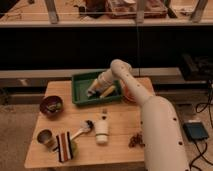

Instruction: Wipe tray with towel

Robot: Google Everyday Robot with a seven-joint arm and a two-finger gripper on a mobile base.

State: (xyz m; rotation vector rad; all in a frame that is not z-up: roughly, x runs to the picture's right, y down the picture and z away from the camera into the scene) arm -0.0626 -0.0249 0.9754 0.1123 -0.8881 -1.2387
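The dark-green tray (80, 82) lies at the back middle of the wooden table. My gripper (92, 92) is down inside the tray, near its front left part. The arm reaches to it from the right over the tray's back rim. Something pale shows at the gripper's tip; I cannot tell whether it is a towel. A yellowish object (108, 92) lies in the tray just right of the gripper. A striped folded cloth (64, 146) stands at the table's front left, far from the gripper.
A round dark brown bowl (51, 106) sits left of the tray. A metal cup (45, 136), a brush (83, 129), a white bottle (102, 131) and a small brown item (135, 141) lie on the front half. A reddish bowl (126, 95) is partly hidden behind the arm.
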